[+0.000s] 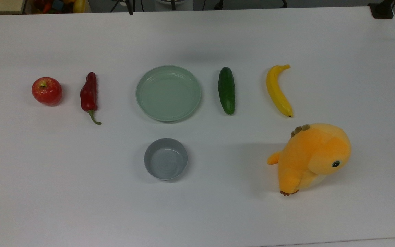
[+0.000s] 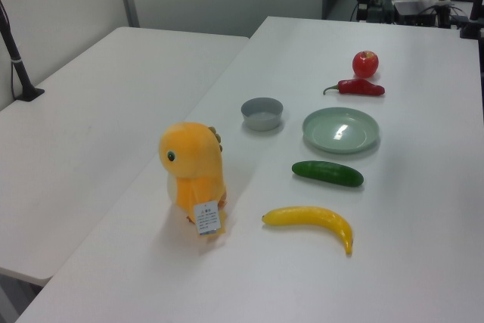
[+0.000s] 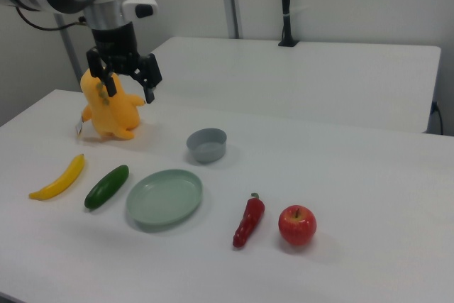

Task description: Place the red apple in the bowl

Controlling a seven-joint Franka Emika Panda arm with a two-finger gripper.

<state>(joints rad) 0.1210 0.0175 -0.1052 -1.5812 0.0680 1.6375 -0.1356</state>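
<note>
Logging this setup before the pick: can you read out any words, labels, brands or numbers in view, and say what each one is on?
Nothing here can be read.
White tag on the orange plush toy: it carries printed lines, too small to read.
Red apple, bowl, green plate, chilli pepper, cucumber, banana: no lettering visible.

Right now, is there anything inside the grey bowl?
No. The bowl holds nothing; its lighter grey floor shows bare in the top view. The red apple rests on the table, far off toward the top view's left.
</note>
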